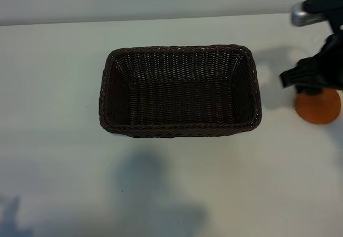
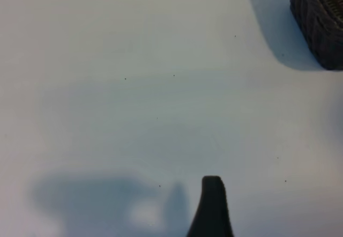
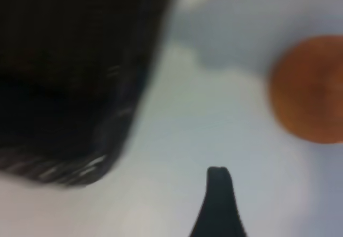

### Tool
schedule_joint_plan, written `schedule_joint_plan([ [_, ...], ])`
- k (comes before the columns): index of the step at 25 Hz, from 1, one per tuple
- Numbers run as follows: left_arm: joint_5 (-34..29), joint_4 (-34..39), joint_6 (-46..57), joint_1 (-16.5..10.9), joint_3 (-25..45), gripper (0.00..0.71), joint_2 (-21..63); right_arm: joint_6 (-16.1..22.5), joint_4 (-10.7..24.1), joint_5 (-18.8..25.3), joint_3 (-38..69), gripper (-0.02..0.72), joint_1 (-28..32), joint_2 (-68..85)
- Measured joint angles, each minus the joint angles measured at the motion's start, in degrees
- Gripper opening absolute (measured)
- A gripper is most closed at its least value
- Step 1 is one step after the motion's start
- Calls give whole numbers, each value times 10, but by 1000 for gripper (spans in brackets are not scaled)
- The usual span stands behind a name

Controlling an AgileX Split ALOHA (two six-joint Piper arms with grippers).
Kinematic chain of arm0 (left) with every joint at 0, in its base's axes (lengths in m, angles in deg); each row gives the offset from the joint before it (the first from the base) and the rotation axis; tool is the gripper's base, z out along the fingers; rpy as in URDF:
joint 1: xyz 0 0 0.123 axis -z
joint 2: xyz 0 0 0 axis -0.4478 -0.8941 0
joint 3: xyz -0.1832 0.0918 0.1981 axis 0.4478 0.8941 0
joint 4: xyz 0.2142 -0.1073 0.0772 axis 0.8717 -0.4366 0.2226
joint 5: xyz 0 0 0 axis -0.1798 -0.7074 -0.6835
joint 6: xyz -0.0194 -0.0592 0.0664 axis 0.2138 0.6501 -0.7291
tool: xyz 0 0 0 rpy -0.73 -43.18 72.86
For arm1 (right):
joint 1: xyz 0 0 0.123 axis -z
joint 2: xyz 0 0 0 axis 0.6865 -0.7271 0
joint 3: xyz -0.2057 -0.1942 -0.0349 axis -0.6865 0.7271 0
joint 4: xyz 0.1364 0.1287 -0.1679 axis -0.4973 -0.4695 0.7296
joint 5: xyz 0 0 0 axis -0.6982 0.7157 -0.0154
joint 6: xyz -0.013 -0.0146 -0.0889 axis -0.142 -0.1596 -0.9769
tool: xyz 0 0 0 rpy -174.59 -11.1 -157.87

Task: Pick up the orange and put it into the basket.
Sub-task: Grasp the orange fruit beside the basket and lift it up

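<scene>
The orange (image 1: 320,108) lies on the white table just right of the dark brown wicker basket (image 1: 177,49), which holds nothing. My right gripper (image 1: 312,82) hangs over the orange's far edge and hides the top of the fruit. It is open and grips nothing. In the right wrist view one black finger (image 3: 218,191) points at bare table, with the orange (image 3: 311,89) off to one side and the basket's corner (image 3: 102,156) on the other. My left gripper is outside the exterior view. One of its fingers (image 2: 211,207) shows over bare table, with nothing held.
White tabletop (image 1: 53,113) surrounds the basket on every side. A corner of the basket (image 2: 321,22) reaches into the left wrist view, far from that finger. Arm shadows fall on the table's near part (image 1: 150,194). The table's back edge runs behind the basket.
</scene>
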Motion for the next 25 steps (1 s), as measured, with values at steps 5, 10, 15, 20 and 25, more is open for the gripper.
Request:
schedule_joint_plan([
  [5,0,0,2,6,0,593,0,0,8,-38,0,524,70,-56],
  [10,0,0,0,40,0,593,0,0,11,-78,0,524,93,-117],
  [15,0,0,1,61,0,593,0,11,11,-123,0,524,95,-164],
  [20,0,0,1,63,0,593,0,18,16,-146,0,527,104,-198],
  [25,0,0,1,63,0,593,0,28,21,-150,0,527,106,-226],
])
